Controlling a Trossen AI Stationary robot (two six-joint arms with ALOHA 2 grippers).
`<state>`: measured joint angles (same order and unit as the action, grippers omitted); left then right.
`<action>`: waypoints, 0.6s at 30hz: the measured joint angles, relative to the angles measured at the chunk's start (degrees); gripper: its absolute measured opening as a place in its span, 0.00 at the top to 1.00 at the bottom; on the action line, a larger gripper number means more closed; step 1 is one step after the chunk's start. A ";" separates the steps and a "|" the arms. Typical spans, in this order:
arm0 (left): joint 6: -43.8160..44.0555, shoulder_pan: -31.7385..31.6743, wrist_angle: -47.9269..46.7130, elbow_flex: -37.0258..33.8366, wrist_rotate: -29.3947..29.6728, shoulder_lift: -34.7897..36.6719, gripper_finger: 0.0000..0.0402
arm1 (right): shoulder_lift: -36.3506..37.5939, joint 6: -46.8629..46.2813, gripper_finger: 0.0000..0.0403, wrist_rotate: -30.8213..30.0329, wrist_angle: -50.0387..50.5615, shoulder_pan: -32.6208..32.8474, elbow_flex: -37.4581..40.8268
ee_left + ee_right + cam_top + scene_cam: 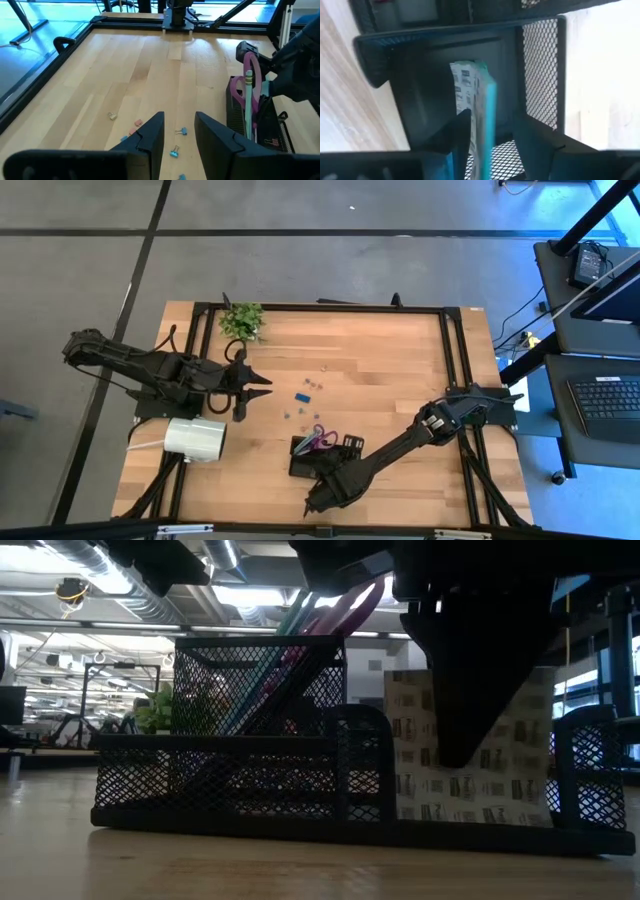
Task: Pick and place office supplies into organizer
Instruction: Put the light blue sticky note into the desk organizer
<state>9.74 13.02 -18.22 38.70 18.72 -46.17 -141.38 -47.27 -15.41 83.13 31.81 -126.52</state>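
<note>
pale sticky-note pad (475, 105) upright in mesh organizer (540, 70), between right pincer's open fingers

The organizer (250, 790) is black wire mesh, and the scissors (251, 75) standing in it have purple handles. Between the dark fingers of the right tool (492, 145) sits a pad (472, 100) with a teal edge and a white face printed with small dark rectangles. Ahead of the black left tool (177, 137), tiny blue clips (181, 131) and pinkish bits (137, 122) dot the pale striped wood worktop (150, 65). A white roll (195, 437) lies beside that tool, a green plant (243, 319) beyond.
</note>
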 joint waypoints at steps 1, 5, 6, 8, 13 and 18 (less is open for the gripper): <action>-0.01 0.00 0.00 0.00 0.00 0.00 0.75 | 0.00 -0.02 0.66 0.05 -0.15 0.00 0.00; -0.02 0.00 0.00 0.00 0.33 0.00 0.75 | 0.00 -0.46 0.73 0.01 0.28 0.00 0.00; 0.00 0.00 0.00 0.00 0.73 0.00 0.75 | 0.00 -0.46 0.75 0.01 0.29 0.00 0.00; 0.00 0.00 0.00 0.00 1.51 0.00 0.75 | 0.00 -0.56 0.80 0.01 0.48 0.00 0.00; 0.00 0.00 0.01 0.00 2.27 0.00 0.75 | 0.00 -0.61 0.96 -0.01 0.50 0.00 0.00; 0.00 0.00 0.00 0.00 2.32 0.00 0.75 | 0.00 -2.03 0.95 -3.05 0.64 0.00 0.00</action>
<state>9.74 13.02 -18.22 38.70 21.04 -46.17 -141.38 -49.30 -18.46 83.77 31.81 -126.52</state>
